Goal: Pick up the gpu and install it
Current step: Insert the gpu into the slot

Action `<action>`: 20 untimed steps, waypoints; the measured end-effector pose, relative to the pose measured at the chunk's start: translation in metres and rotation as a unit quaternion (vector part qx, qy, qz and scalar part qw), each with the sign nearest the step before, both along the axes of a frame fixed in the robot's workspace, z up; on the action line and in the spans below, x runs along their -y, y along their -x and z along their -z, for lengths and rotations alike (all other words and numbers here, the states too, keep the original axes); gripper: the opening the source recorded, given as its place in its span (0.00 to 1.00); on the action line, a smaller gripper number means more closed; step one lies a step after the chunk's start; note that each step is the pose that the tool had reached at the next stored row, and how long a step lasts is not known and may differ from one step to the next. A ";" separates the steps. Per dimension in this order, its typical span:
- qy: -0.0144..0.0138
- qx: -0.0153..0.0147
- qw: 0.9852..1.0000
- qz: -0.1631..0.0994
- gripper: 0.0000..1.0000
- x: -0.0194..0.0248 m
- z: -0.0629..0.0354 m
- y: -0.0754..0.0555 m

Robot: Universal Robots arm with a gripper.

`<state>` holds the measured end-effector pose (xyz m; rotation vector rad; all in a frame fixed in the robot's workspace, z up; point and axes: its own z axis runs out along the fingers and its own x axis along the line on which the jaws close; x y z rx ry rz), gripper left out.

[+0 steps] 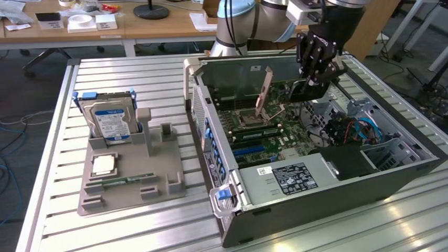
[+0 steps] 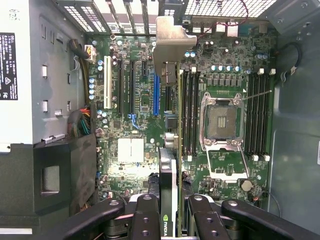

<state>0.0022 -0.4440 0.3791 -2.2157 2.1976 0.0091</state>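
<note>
1. Gripping the thin, flat dark gpu card with a silver metal bracket [image 1: 306, 90], your black pincer [image 1: 316, 79] is clenched on it and holds it on edge over the open grey metal computer case [image 1: 364, 184].
2. In the wrist view you see the card edge-on between the pincer fingers [image 2: 145, 220]. Its bracket end points toward the case's slotted rear wall. It hangs above the green motherboard [image 2: 130, 100], near the long blue slot [image 2: 156, 95].
3. The case lies on the slatted aluminium surface [image 1: 140, 79], toward the edge at the exterior view's right.
4. Near the opposite edge, a grey plastic holder tray [image 1: 126, 194] carries an upright silver hard drive with a blue label [image 1: 110, 123].
</note>
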 end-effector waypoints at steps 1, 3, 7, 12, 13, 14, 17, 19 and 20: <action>0.000 0.000 1.000 0.000 0.27 0.0000 0.0002 0.000; 0.000 0.000 1.000 0.000 0.27 0.0000 0.0006 0.000; 0.000 0.000 1.000 0.000 0.27 0.0000 0.0013 0.000; 0.000 0.000 1.000 0.000 0.27 0.0000 0.0025 0.000; 0.000 0.000 1.000 0.000 0.27 0.0000 0.0025 0.000; 0.000 0.000 1.000 0.000 0.27 0.0000 0.0025 0.000; 0.000 0.000 1.000 0.000 0.27 0.0000 0.0025 0.000; 0.000 0.000 1.000 0.000 0.27 0.0000 0.0032 0.000; 0.000 0.000 1.000 0.000 0.27 0.0000 0.0038 0.000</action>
